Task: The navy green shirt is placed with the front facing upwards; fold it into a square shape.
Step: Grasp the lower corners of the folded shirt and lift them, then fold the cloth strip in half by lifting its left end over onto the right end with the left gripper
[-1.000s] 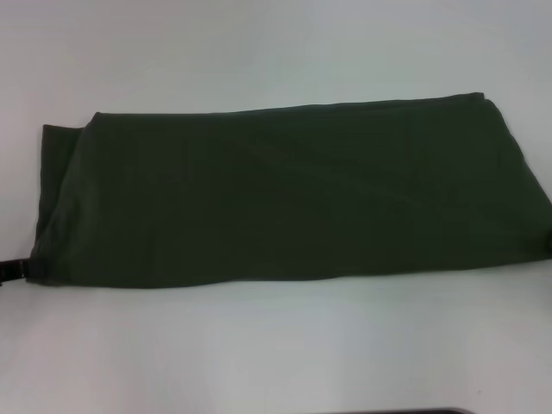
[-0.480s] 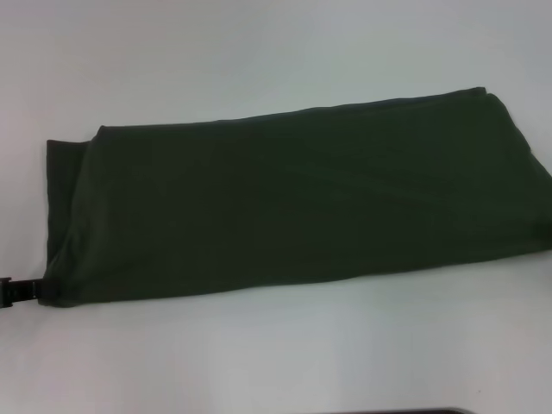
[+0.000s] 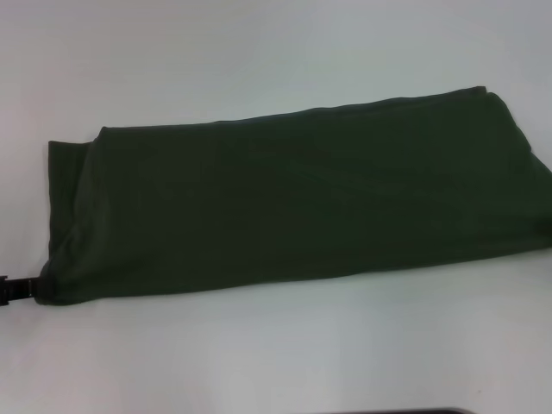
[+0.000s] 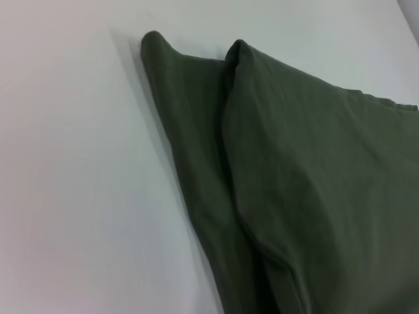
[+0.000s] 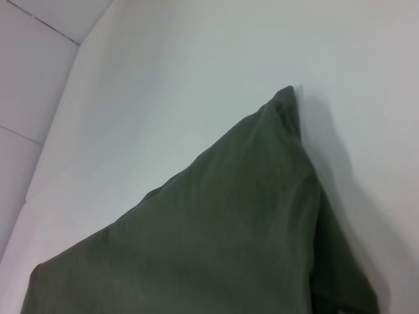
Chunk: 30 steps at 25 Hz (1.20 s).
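A: Dark olive cloth: the navy green shirt (image 3: pixel 293 203) lies folded into a long band across the white table (image 3: pixel 259 345). It runs from the robot's left edge of the head view to the right edge, its right end sitting farther from the robot.

B: Hidden parts?

A: The shirt's right end is cut off by the frame in the head view. Collar and sleeves are folded under or inside, out of sight. At the left end a lower layer sticks out past the upper fold; the left wrist view shows the same two layers (image 4: pixel 216 150), stacked and touching.

B: Writing or labels?

A: None readable. Only plain fabric faces up.

B: Grippers?

A: The left gripper (image 3: pixel 17 291) shows only as a small black piece at the frame's left edge, touching the shirt's near-left corner. It grips the cloth. The right gripper does not appear in any view; its wrist camera shows one shirt corner (image 5: pixel 288 104) on the table.
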Each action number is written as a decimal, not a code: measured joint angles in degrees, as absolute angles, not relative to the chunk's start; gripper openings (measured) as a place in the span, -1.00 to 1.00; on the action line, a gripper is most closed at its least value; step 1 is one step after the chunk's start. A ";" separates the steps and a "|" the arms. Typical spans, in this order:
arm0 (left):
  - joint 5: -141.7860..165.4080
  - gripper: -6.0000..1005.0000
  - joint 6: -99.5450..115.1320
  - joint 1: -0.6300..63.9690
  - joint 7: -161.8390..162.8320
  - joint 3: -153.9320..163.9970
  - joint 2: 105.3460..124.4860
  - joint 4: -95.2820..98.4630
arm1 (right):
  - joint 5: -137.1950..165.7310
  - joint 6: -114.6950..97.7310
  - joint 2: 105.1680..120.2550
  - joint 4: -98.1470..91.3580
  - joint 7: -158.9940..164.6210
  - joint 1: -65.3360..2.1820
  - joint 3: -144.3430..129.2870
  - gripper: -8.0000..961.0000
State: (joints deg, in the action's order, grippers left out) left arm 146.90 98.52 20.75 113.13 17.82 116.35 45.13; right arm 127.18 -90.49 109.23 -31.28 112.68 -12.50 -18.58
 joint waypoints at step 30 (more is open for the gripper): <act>144.81 -0.39 98.63 21.18 113.57 15.98 116.01 45.51 | 126.72 -91.91 108.34 -31.82 112.59 -13.28 -15.96 -0.24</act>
State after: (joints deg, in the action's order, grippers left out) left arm 144.81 98.63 21.18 113.57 15.98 116.01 45.51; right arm 126.72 -91.91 108.34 -31.82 112.59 -13.28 -15.96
